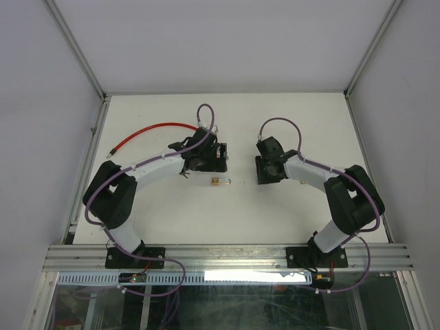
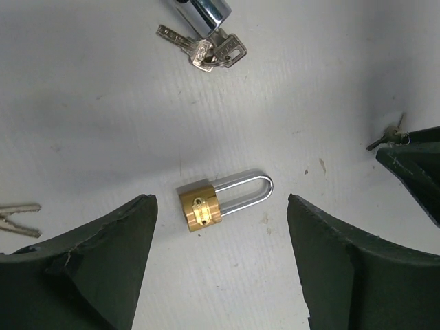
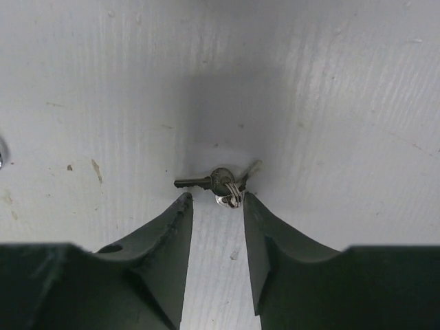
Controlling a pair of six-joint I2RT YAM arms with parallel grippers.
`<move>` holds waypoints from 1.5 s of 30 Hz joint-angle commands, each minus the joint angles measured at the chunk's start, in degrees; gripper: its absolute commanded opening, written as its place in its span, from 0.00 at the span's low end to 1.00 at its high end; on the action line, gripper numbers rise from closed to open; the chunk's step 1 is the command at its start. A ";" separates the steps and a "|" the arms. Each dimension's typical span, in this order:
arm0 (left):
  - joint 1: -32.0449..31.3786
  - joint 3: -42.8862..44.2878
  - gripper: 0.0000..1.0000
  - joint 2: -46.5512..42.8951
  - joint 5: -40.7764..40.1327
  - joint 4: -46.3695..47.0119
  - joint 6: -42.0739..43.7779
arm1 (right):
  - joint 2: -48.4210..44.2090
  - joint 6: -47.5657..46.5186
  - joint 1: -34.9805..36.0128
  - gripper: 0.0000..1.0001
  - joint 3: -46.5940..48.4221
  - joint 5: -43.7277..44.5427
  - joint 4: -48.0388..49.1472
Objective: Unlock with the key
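Observation:
A small brass padlock [image 2: 203,207] with a steel shackle lies flat on the white table [image 2: 82,124], also seen as the padlock [image 1: 221,181] in the top view. My left gripper [image 2: 220,201] hovers over it, open wide, a finger on each side and touching nothing. A dark key [image 3: 206,181] on a ring lies crosswise just past the tips of my right gripper [image 3: 216,198]. Those jaws are narrowed but still apart. The ring sits against the right fingertip [image 3: 249,201] and is not clamped. From the top view, the right gripper [image 1: 267,172] hides the key.
A bunch of silver keys [image 2: 206,51] lies beside a chrome piece [image 2: 210,10] at the far side. More keys [image 2: 17,218] lie at the left edge. A red cable [image 1: 148,130] curves across the back left of the table. White walls enclose the table.

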 commanded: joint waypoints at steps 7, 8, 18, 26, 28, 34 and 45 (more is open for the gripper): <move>1.24 4.82 0.77 4.68 4.94 3.16 0.02 | -0.93 -0.09 1.05 0.12 0.75 2.31 -1.32; 1.58 4.53 0.77 4.45 5.06 3.47 -0.08 | -1.29 -0.25 1.07 0.10 0.72 2.24 -1.10; 2.39 4.64 0.76 6.81 7.21 5.32 0.52 | -3.54 -0.98 1.52 0.00 0.71 -1.89 -0.21; 2.52 4.45 0.75 8.62 9.72 5.76 0.38 | -5.88 -0.98 1.66 0.00 -0.26 -3.29 -1.44; 2.47 4.16 0.74 8.77 10.68 5.70 -0.02 | -6.63 -0.98 1.80 0.00 -0.64 -3.75 -1.50; 2.48 2.60 0.71 7.73 11.31 5.75 -0.73 | -9.76 -1.69 2.18 0.00 -1.10 -3.87 -0.95; 2.45 -1.77 0.67 4.97 15.25 5.90 -2.91 | -12.07 -2.06 2.54 0.00 -1.16 -4.14 0.30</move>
